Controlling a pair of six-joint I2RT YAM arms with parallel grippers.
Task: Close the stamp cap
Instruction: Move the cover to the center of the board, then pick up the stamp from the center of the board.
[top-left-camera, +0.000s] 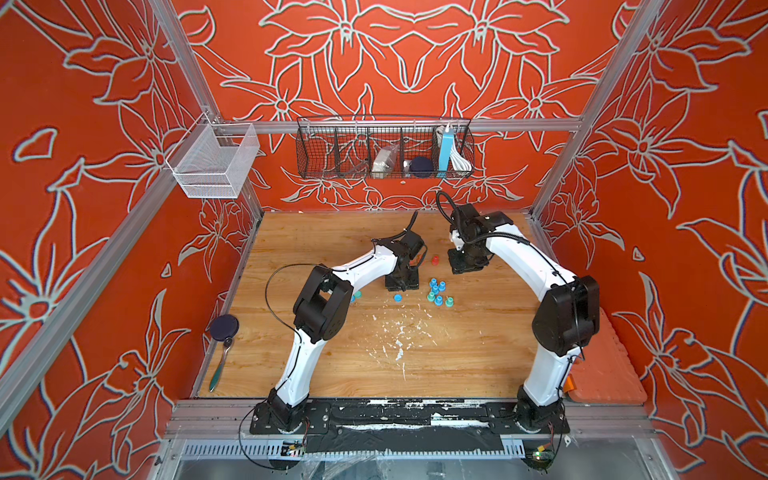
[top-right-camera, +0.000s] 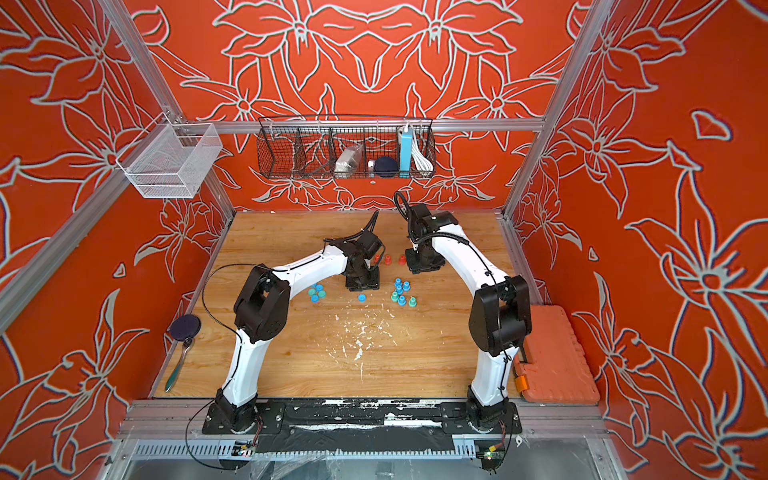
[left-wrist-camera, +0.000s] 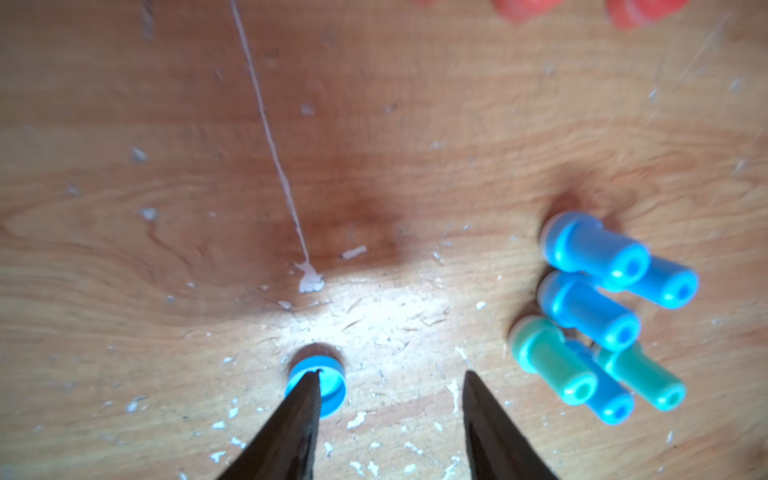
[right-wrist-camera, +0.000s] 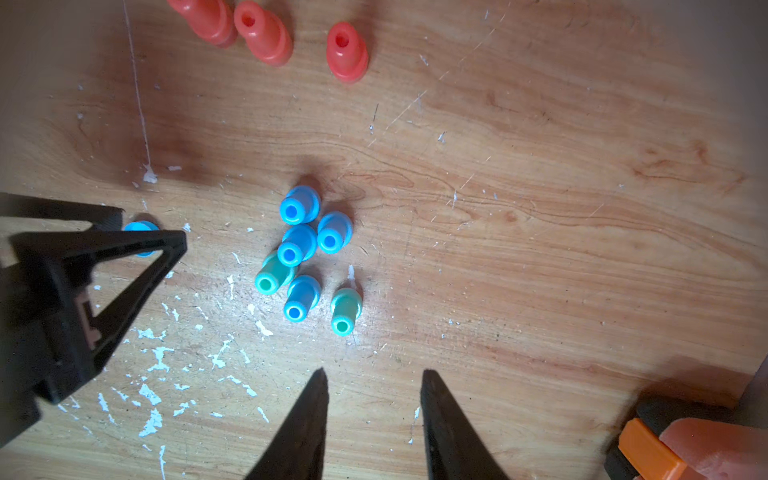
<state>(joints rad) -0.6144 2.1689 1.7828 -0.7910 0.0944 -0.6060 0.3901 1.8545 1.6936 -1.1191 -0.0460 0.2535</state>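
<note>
The blue cap (left-wrist-camera: 332, 386) lies alone on the wooden table (left-wrist-camera: 374, 124), set apart from a tight cluster of 6 stamps (right-wrist-camera: 297, 245), 4 blue and 2 green. The left gripper (left-wrist-camera: 390, 376) hangs just above the cap with its fingers spread and nothing between them. 1 fingertip (left-wrist-camera: 305, 399) overlaps the cap's rim, but whether it touches cannot be told. The right gripper (right-wrist-camera: 374, 374) hovers near the cluster, its fingers parted and empty. 3 red stamps (right-wrist-camera: 266, 37) stand farther back on the table

Three red stamps (right-wrist-camera: 347, 52), four blue (right-wrist-camera: 299, 205), two green (right-wrist-camera: 345, 311)
</note>
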